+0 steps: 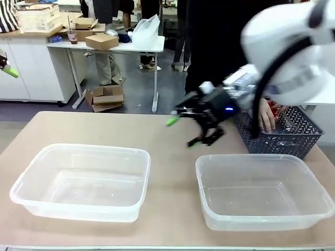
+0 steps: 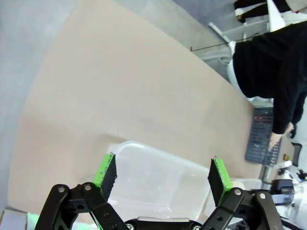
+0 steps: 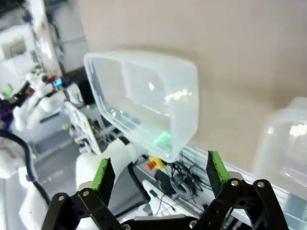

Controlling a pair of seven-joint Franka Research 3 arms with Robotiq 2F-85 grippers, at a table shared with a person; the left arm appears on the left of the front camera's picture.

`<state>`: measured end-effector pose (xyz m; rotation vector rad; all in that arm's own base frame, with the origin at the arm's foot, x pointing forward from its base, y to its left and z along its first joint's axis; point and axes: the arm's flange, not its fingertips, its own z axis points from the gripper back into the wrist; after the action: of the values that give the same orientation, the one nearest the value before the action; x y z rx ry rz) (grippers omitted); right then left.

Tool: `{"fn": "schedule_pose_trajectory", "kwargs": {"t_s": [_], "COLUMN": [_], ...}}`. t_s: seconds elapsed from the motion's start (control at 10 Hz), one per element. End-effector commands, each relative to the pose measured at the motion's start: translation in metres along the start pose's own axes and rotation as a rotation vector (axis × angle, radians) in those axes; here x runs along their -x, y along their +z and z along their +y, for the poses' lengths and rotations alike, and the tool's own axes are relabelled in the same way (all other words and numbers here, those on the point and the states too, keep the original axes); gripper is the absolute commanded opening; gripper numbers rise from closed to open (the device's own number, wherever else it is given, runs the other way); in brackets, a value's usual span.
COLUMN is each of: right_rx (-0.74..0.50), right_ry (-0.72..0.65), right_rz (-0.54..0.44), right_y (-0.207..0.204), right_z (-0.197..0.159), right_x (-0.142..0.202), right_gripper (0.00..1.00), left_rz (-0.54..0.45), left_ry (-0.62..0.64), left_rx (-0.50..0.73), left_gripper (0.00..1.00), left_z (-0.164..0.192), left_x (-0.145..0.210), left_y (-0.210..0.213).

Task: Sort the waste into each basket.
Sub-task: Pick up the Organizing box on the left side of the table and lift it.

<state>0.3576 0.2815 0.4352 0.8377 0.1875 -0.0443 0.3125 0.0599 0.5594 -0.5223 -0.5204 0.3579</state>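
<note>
presently my right end effector, apart and empty, could strike the person's hand inside the blue basket if i reach in.

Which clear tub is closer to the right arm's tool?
The clear tub on the robot's right, next to the dark blue basket; the right tool hangs open just beyond its far left corner.

Glossy clear plastic tub on matt table.
</note>
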Motion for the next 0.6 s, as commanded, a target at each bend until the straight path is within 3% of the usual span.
{"fn": "schedule_pose_trajectory", "kwargs": {"t_s": [0.0, 0.1, 0.2, 0.3, 0.4, 0.5], "right_rx": [0.241, 0.408, 0.595, 0.192, 0.192, 0.338], "right_ry": [-0.008, -0.069, -0.158, -0.011, -0.011, -0.05], "right_rz": [0.084, 0.064, -0.025, 0.081, 0.081, 0.05], "right_y": [-0.068, -0.097, -0.122, -0.085, -0.085, -0.124], "right_z": [0.069, 0.078, 0.069, 0.063, 0.063, 0.067], "right_x": [-0.02, -0.015, -0.015, 0.006, 0.006, 0.007], "right_gripper": [1.0, 1.0, 1.0, 1.0, 1.0, 1.0], "left_rz": [-0.015, -0.015, -0.015, -0.015, -0.007, 0.068], "left_ry": [0.019, 0.019, 0.019, 0.019, 0.003, -0.152], "left_rx": [0.038, 0.038, 0.038, 0.038, 0.057, -0.031], "left_gripper": [1.0, 1.0, 1.0, 1.0, 1.0, 1.0], "left_z": [-0.003, -0.003, -0.003, -0.003, -0.006, -0.009], "left_x": [-0.001, -0.001, -0.001, -0.001, -0.003, 0.028], "left_y": [0.0, 0.0, 0.0, 0.0, 0.0, -0.021]}}
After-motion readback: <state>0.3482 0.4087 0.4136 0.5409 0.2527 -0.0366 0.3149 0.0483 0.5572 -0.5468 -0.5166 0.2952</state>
